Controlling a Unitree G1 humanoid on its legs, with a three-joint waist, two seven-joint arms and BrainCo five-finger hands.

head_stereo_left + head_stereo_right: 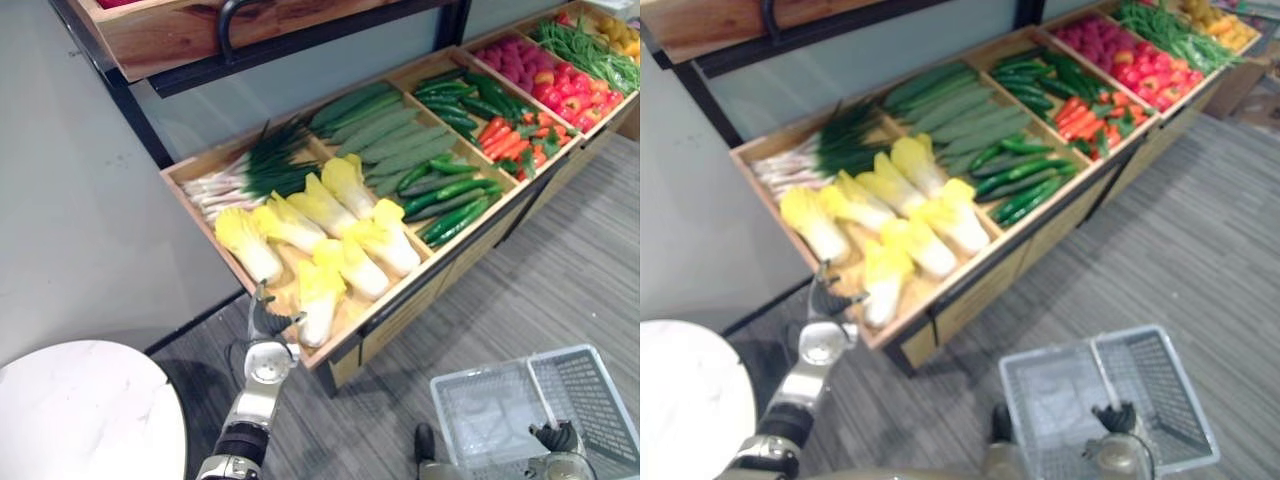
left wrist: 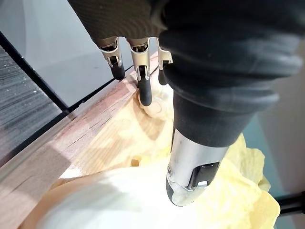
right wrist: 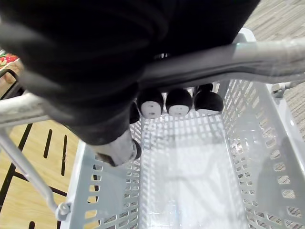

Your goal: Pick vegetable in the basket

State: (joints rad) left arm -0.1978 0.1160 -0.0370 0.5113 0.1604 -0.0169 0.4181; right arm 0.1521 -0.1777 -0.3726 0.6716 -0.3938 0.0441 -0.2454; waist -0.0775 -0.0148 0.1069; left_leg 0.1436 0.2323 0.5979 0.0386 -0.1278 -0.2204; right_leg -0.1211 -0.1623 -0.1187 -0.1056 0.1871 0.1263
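Left hand (image 1: 267, 322) is open, fingers straight, just over a pale yellow-leafed cabbage (image 1: 318, 295) at the edge of the wooden tray (image 2: 86, 126). Right hand (image 1: 557, 437) is curled round the grey bar handle (image 3: 271, 51) of the white plastic mesh basket (image 1: 600, 400).

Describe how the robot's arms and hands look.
The left arm is a silver-grey metal tube. The left hand and the right hand each wear a dark ribbed cover over the back and wrist. The fingers are slim and silver with rounded dark tips, and a silver thumb sits apart.
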